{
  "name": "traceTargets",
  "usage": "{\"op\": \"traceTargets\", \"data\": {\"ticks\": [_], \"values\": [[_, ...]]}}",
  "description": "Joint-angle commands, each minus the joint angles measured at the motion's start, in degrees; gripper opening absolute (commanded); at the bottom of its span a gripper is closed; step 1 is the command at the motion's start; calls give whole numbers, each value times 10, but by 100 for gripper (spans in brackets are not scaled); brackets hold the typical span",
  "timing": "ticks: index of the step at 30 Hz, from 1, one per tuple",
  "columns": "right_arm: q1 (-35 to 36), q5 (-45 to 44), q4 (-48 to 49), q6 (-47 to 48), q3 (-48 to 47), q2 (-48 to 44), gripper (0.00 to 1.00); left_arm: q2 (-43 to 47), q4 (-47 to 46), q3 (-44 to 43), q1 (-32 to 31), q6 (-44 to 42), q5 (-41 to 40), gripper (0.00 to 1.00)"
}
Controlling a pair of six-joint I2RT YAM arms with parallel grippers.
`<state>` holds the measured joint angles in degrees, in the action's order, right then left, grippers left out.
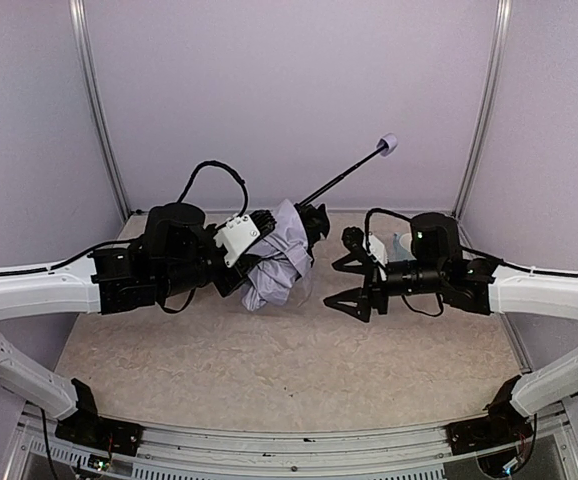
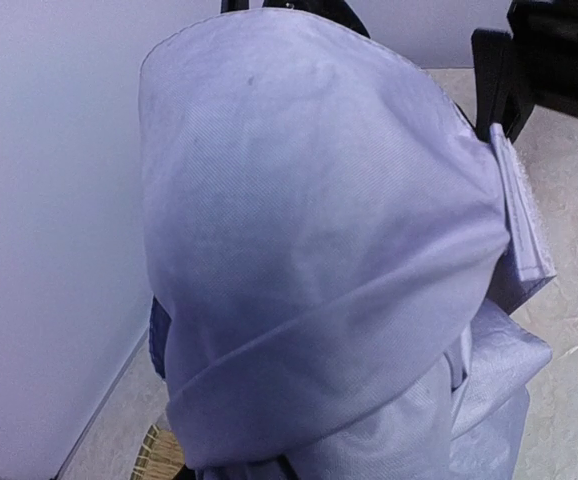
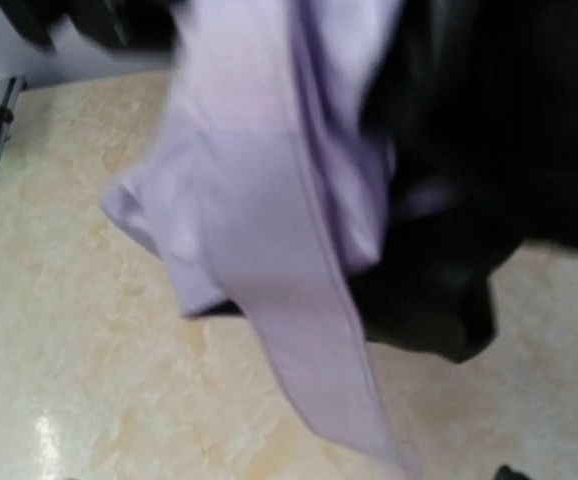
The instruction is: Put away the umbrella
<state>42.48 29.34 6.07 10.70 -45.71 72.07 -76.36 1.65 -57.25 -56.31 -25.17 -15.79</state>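
My left gripper (image 1: 257, 240) is clamped on the bunched fabric of the umbrella (image 1: 281, 258), holding it over the table (image 1: 269, 370) near the middle of its far edge. The black shaft (image 1: 344, 178) slants up toward the far right corner and ends in the handle (image 1: 388, 144). My right gripper (image 1: 331, 283) sits just right of the fabric, fingers spread wide and holding nothing, with the strap (image 3: 299, 330) dangling before it.
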Motion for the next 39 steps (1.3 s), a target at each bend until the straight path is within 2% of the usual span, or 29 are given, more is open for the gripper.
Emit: {"op": "traceTargets", "data": {"ticks": [1, 6, 10, 16, 17, 19, 20, 22, 25, 28, 31, 34, 36, 39], "values": [[-5, 40, 54, -24, -18, 63, 86, 36, -79, 6, -5, 6, 33, 0], [-4, 89, 102, -49, -20, 110, 79, 48, -95, 19, -3, 18, 52, 0], [-3, 111, 162, -53, -7, 129, 76, 67, -118, 30, -3, 20, 100, 0], [-3, 181, 156, -26, -16, 144, 74, 92, -129, 44, 5, 8, 153, 0], [-3, 195, 152, -25, -17, 147, 71, 96, -131, 48, 8, 9, 160, 0], [-3, 224, 145, -26, -20, 150, 53, 103, -138, 54, 13, 13, 165, 0], [-3, 232, 142, -31, -20, 152, 39, 104, -142, 57, 16, 16, 165, 0], [-3, 254, 135, -38, -23, 157, 23, 105, -150, 60, 21, 21, 166, 0], [1, 279, 144, -63, -32, 164, 13, 96, -155, 60, 23, 23, 162, 0], [13, 257, 150, -88, -35, 164, 0, 81, -166, 61, 26, 24, 120, 0], [38, 213, 145, -98, -34, 159, 0, 53, -198, 60, 49, 37, 41, 0], [82, 172, 172, -103, -22, 163, 0, 27, -231, 42, 77, 51, 5, 0], [100, 147, 179, -107, -16, 177, 0, 17, -259, 28, 83, 51, 9, 0], [100, 115, 245, -135, 22, 209, 0, 3, -265, -17, 83, 56, 51, 0]]}}
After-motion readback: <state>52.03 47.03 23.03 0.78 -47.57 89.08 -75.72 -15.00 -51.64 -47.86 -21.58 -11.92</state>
